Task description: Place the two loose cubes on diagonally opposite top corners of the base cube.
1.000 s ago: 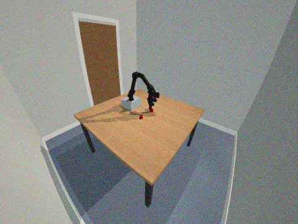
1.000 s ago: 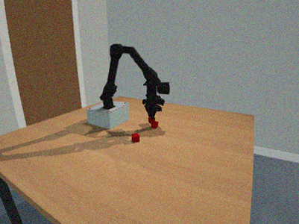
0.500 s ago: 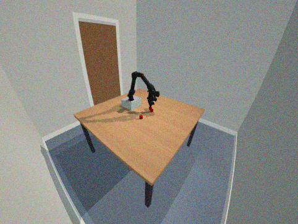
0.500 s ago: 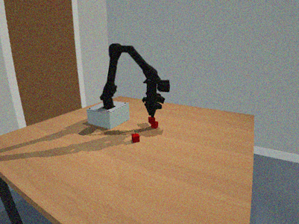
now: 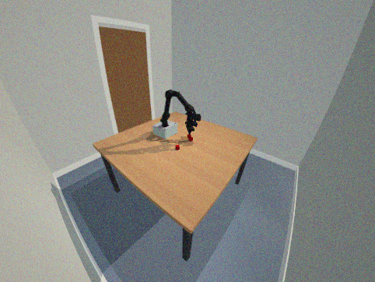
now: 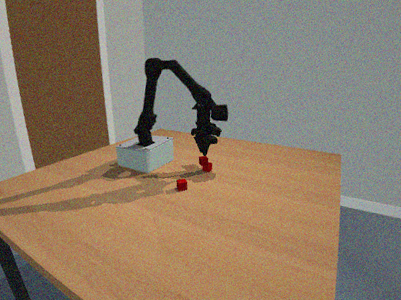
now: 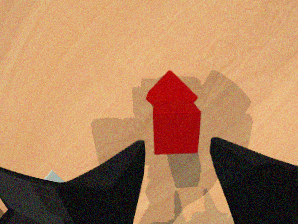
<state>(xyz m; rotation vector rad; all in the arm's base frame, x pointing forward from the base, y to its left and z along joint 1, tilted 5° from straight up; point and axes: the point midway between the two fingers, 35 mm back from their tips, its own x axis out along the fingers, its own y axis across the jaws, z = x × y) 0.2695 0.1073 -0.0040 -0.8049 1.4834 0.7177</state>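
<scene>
The base cube (image 5: pixel 191 139) (image 6: pixel 208 167) (image 7: pixel 171 89) is red and stands on the table, turned diagonally in the wrist view. One loose red cube (image 5: pixel 189 136) (image 6: pixel 203 160) (image 7: pixel 176 131) sits on its arm-side corner and overhangs it; it looks about level. It hides much of the base cube from the wrist view. The other loose red cube (image 5: pixel 177 147) (image 6: pixel 182 185) lies on the table, nearer the top and exterior views. My gripper (image 5: pixel 190 134) (image 6: pixel 205 155) (image 7: pixel 178 145) is open, just above the upper cube, with a gap between each finger and its sides in the wrist view.
The wooden table (image 5: pixel 187 187) (image 6: pixel 243 257) carries everything. The arm's pale box-shaped mount (image 5: pixel 166 131) (image 6: pixel 137 159) stands left of the cubes in the top and exterior views, and a small corner of it shows in the wrist view (image 7: pixel 53 176). Arm shadows fall around the cubes.
</scene>
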